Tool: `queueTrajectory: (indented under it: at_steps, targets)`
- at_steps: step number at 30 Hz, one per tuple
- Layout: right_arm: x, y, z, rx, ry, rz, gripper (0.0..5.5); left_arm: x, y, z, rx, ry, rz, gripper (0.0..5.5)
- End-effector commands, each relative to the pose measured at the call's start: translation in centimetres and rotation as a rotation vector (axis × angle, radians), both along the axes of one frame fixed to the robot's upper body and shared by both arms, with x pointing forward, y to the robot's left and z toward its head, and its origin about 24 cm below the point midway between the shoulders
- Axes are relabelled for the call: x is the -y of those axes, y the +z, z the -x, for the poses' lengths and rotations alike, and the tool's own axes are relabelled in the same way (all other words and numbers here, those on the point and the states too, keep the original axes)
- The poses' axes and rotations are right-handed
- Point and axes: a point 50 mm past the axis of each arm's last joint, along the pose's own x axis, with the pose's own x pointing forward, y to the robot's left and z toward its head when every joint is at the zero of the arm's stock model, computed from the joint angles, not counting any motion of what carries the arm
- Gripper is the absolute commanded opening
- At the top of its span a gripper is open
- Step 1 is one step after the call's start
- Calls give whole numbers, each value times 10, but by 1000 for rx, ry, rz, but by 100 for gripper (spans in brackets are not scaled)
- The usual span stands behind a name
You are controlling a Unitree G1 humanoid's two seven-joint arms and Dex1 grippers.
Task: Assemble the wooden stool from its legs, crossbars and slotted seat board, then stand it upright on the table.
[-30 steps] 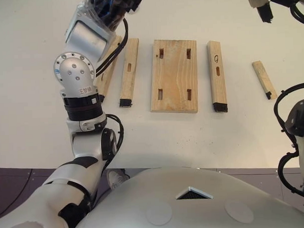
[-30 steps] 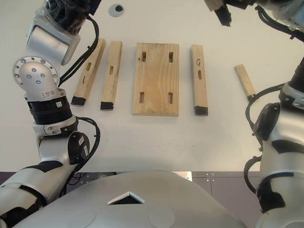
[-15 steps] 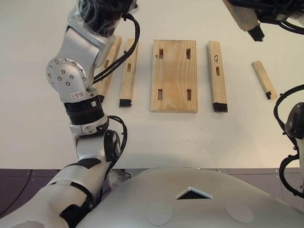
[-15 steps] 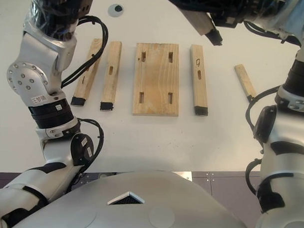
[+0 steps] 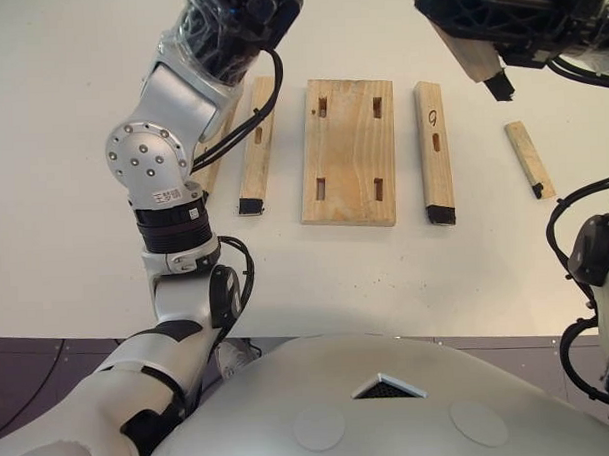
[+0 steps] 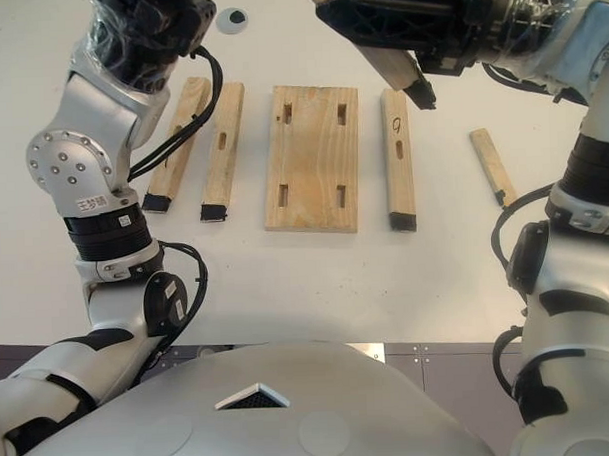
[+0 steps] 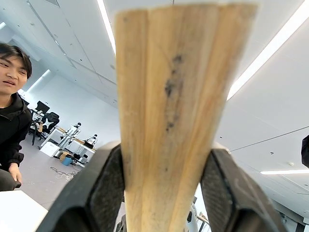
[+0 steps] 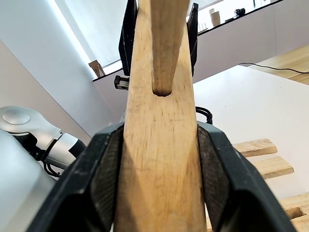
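My left pincer [image 7: 163,193] grips a pale wooden crossbar [image 7: 169,96]. My right pincer [image 8: 159,183] grips a slotted pale wooden leg [image 8: 159,130] above the white tabletop [image 5: 63,196].

My work surface is a flat white table [image 5: 65,246]. Past its near edge runs a strip of dark purplish floor [image 5: 19,360]. My left wrist view looks up at long white strip lights [image 7: 107,24] crossing a pale ceiling [image 7: 72,48]. Far off stand small desks and chairs [image 7: 48,142] on a grey floor. My right wrist view faces a plain pale wall [image 8: 24,63].
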Motion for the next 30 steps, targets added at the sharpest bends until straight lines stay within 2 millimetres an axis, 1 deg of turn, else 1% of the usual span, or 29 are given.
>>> queueTrajectory:
  at_steps: [1, 4, 6, 9, 11, 13, 15, 16, 17, 18, 19, 21, 22, 25, 26, 28, 30]
  targets:
    - [-3, -1, 0, 47, -11, 24, 205, -4, -2, -3, -9, 37, 34, 210]
    - [-5, -6, -2, 39, -28, 36, 205, -10, -3, -7, -21, 80, 82, 210]
    - [-6, -10, -3, 20, -36, 45, 257, -15, -6, -8, -37, 110, 115, 209]
    - [-5, -15, -4, 10, -42, 69, 297, -27, -7, -12, -39, 164, 147, 205]
    - [-1, -22, -7, -1, -78, 90, 334, -37, -4, -16, -28, 203, 158, 204]
    - [7, -38, -10, -24, -131, 142, 338, -48, -3, -21, -4, 250, 108, 204]
    - [16, -62, -18, -43, -251, 224, 307, -60, -9, -25, 7, 295, 9, 204]
    - [20, -72, -24, -44, -341, 261, 290, -65, -13, -26, 16, 308, -50, 204]
    - [23, -79, -31, -42, -417, 284, 276, -67, -16, -25, 24, 316, -98, 204]
    - [27, -85, -38, -39, -505, 285, 252, -69, -21, -24, 34, 322, -146, 204]
    - [31, -87, -46, -34, -598, 270, 235, -72, -24, -21, 43, 326, -192, 204]
    - [39, -87, -57, -42, -750, 212, 197, -75, -30, -14, 61, 325, -265, 204]
    - [46, -85, -62, -45, -833, 186, 185, -75, -31, -9, 70, 320, -293, 204]
    - [80, -80, -75, -67, -1127, 118, 128, -81, -37, 9, 82, 285, -359, 204]
    - [89, -80, -77, -72, -1191, 115, 114, -82, -39, 15, 83, 266, -386, 204]
    - [103, -79, -79, -73, -1265, 117, 84, -80, -46, 26, 86, 239, -454, 204]
    - [107, -77, -82, -70, -1282, 113, 51, -76, -54, 34, 79, 221, -493, 204]
